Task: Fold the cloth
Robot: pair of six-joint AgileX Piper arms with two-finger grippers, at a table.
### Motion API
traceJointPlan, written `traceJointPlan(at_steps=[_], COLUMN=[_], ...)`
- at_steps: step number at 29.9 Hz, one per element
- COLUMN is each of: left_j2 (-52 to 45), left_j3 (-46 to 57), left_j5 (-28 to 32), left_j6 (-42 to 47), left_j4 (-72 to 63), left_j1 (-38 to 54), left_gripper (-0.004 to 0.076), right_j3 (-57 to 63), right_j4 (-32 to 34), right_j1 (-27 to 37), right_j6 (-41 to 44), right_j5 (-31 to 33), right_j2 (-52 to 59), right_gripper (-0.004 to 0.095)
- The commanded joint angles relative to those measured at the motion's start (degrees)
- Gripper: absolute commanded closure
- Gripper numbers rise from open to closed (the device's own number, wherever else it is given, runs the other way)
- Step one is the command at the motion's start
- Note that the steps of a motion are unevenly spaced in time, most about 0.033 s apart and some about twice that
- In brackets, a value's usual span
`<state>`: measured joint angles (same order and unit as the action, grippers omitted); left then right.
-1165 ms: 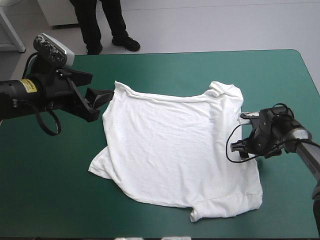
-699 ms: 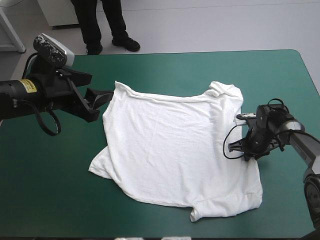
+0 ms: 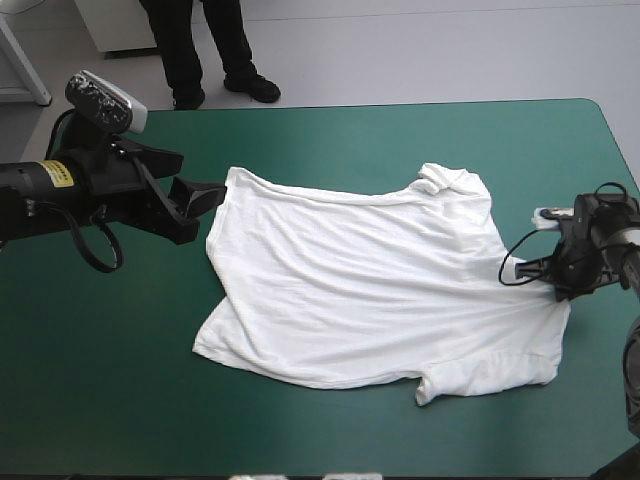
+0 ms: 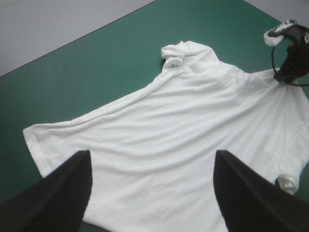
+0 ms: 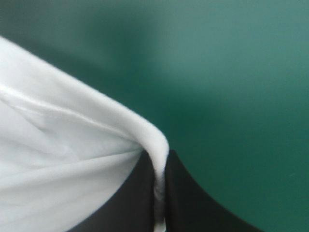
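Observation:
The white T-shirt (image 3: 370, 290) lies spread on the teal-green cover, its cloth drawn in long creases toward the right. My right gripper (image 3: 562, 292) is at the shirt's right edge, shut on a fold of it (image 5: 160, 164); the white T-shirt (image 5: 63, 159) fills one side of that view. My left gripper (image 3: 205, 195) hovers at the shirt's far left corner, open, holding nothing. In the left wrist view its fingers (image 4: 63, 193) stand wide apart over the T-shirt (image 4: 183, 140), with the right gripper (image 4: 289, 72) far off at the shirt's other side.
The table's right edge (image 3: 632, 170) runs close beyond my right gripper. Teal-green cover (image 3: 100, 380) stretches to the left of the shirt and along its near side.
My right gripper has shut on the shirt's right edge and moved toward the table's right edge, dragging the shirt with it and stretching it. The left arm has stayed in place.

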<state>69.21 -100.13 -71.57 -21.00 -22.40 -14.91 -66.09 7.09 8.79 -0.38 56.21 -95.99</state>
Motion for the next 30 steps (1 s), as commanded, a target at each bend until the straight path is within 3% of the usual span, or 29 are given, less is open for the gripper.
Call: traceJointPlan(at_steps=[1, 7, 18, 30], left_j2=[-0.89, -0.89, -0.89, -0.89], left_j3=[-1.19, -1.19, -1.19, -1.19], left_j5=[3.70, 5.84, 7.42, 9.14], left_j6=[0.58, 0.47, 0.47, 0.47], left_j4=[-2.14, -2.28, -2.28, -2.43], left_j1=[-0.46, -0.46, -0.46, -0.46], left_gripper=[0.0215, 0.0214, 0.0214, 0.0214], right_j3=[-7.64, -21.15, -42.80, -52.50], right_j4=[3.03, 1.50, -0.98, -6.78], right_j1=[3.14, 7.02, 8.48, 11.46], right_j6=[-0.04, 0.38, 0.97, -0.16], right_j5=[-2.65, -1.31, -0.46, -3.15], right_j2=[2.04, -2.74, -18.99, -28.00], right_gripper=[0.0925, 0.0925, 0.0925, 0.0925])
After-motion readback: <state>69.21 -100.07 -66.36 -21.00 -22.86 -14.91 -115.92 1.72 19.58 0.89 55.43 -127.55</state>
